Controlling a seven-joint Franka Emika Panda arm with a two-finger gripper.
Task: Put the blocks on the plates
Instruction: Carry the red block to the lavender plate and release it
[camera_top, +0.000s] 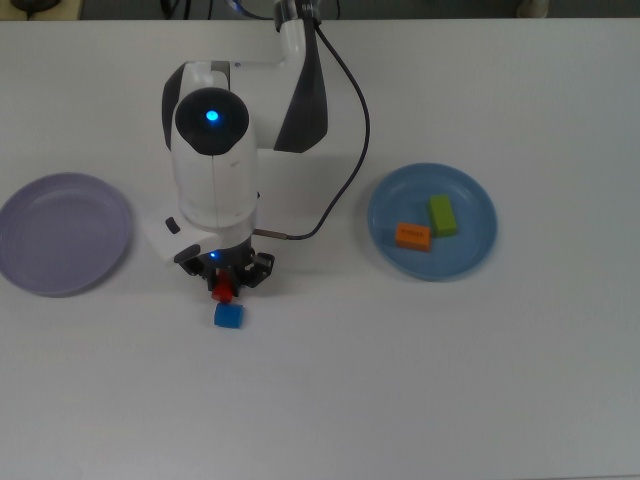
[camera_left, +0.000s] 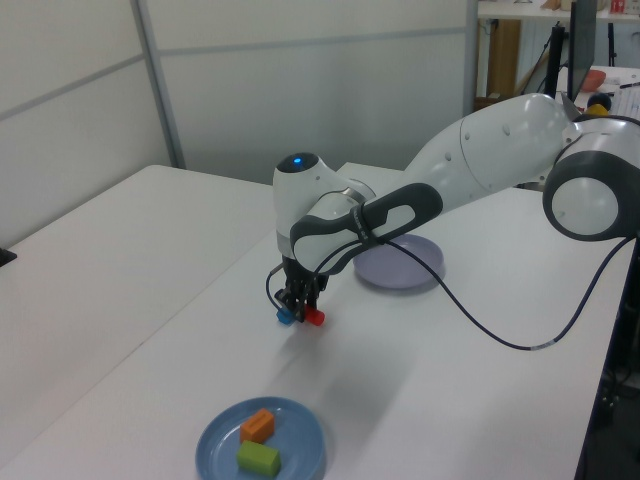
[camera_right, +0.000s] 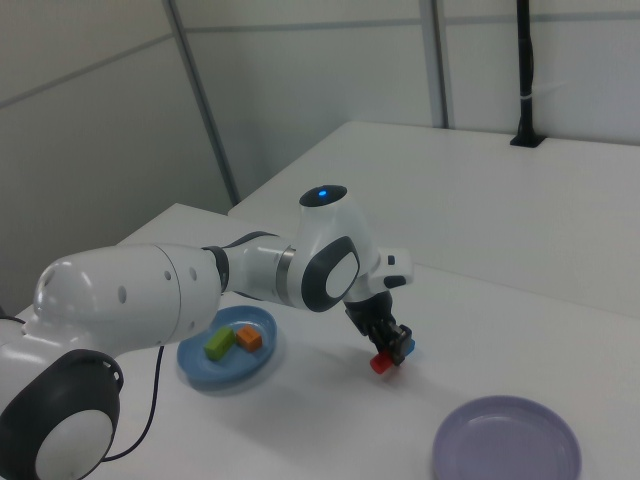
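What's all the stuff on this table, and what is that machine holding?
Red cylinder: one, red, held in the gripper, beside the blue block.
Blue block: one, blue, on the table.
Green bar: one, lime green, on the blue plate.
Orange bar: one, orange, on the blue plate.
Blue plate: one, the top view's right.
Lavender plate: one, bare, the top view's left.
Table: one, white.
Gripper: one, black, shut on the cylinder.
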